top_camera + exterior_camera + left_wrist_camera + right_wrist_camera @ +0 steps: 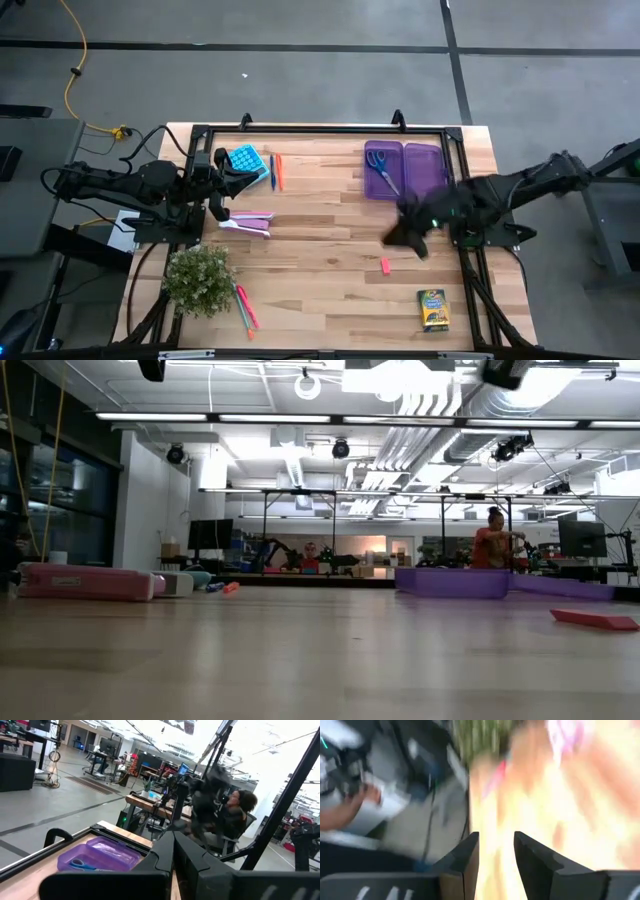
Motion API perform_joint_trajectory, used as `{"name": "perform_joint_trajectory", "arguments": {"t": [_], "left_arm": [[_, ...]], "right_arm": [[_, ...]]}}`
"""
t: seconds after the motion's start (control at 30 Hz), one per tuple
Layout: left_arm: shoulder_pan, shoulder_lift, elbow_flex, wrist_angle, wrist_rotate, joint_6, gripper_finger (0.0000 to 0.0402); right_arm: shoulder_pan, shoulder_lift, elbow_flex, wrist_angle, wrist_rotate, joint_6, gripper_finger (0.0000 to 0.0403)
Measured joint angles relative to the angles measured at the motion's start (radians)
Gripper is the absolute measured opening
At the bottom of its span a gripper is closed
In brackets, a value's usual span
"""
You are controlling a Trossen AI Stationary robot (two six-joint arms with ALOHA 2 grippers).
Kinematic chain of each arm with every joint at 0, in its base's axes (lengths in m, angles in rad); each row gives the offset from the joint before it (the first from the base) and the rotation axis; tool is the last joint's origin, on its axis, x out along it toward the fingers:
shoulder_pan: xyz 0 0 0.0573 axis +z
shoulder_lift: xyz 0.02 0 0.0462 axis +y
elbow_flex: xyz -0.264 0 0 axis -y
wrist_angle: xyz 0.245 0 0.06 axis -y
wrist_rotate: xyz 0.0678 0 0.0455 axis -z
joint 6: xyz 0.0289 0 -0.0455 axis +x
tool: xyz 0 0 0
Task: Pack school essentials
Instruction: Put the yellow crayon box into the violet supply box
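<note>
The scissors lie inside the open purple case at the far right. A tiny pink eraser and the yellow-green crayon box lie on the table near the right. Orange and blue pens lie at the far left, and pink and green pens lie beside the plant. My right gripper hovers, blurred, between the case and the eraser. It is open, with nothing between its fingers. My left gripper is shut and empty, held above the table's left side.
A bushy potted plant stands at the near left. A blue calculator and a pink and white item lie by the left arm. A black frame borders the table. Bare wood lies in the middle. People show in the room beyond.
</note>
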Motion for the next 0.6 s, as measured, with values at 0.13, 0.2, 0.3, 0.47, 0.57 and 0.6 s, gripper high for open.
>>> {"name": "perform_joint_trajectory", "arguments": {"t": [0.13, 0.2, 0.3, 0.47, 0.57, 0.6], "left_arm": [[0.000, 0.000, 0.000, 0.000, -0.002, 0.000, 0.0000], [0.000, 0.000, 0.000, 0.000, -0.008, 0.000, 0.0000], [0.000, 0.000, 0.000, 0.000, -0.008, 0.000, 0.0000], [0.000, 0.000, 0.000, 0.000, -0.008, 0.000, 0.0000], [0.000, 0.000, 0.000, 0.000, -0.008, 0.000, 0.0000], [0.000, 0.000, 0.000, 0.000, -0.008, 0.000, 0.0000]], "right_arm": [[0.217, 0.000, -0.019, -0.086, 0.008, 0.365, 0.0114], [0.331, 0.008, -0.040, -0.094, 0.063, 0.517, 0.0114], [0.484, 0.045, -0.049, -0.084, 0.163, 0.688, 0.0114], [0.618, 0.156, -0.050, 0.086, 0.154, 0.877, 0.0114], [0.653, 0.234, -0.050, 0.233, 0.099, 0.931, 0.0114], [0.659, 0.263, -0.050, 0.268, 0.081, 0.944, 0.0114]]}}
